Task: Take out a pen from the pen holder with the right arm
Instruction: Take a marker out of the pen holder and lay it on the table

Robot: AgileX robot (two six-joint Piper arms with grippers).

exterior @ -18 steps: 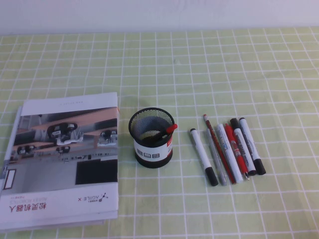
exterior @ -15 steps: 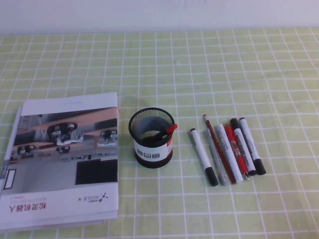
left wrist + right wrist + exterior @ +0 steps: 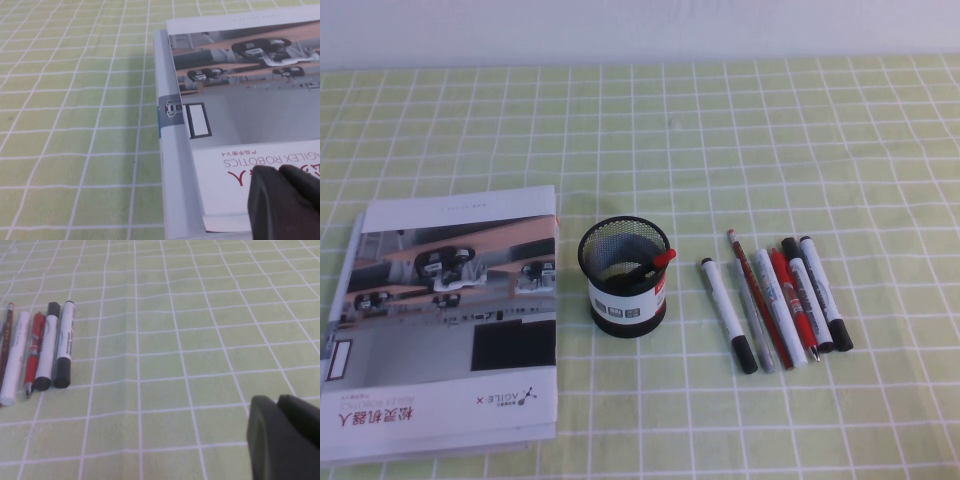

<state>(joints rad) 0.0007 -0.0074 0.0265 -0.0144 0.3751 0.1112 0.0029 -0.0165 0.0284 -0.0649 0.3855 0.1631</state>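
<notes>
Booklet cover, high view: logo "AGILE·X" near robot-side edge, upside down to camera. Red Chinese characters beside it, read as 松灵机器人, also inverted.
Left wrist view, same cover: "…GILEX ROBOTICS", first letter cut at frame edge. Small line next to it "产品手册 V4". Large red characters adjacent, mostly hidden, not readable.
Pen holder: white label, dark print, illegible.
Markers: barrel print present, illegible.

1 holder up; 1 red pen in it; beside it a row, I make it 6 pens and 1 pencil; 2 booklets, stacked; 2 grippers: left gripper short of the booklets, right gripper over the cloth near the row.
</notes>
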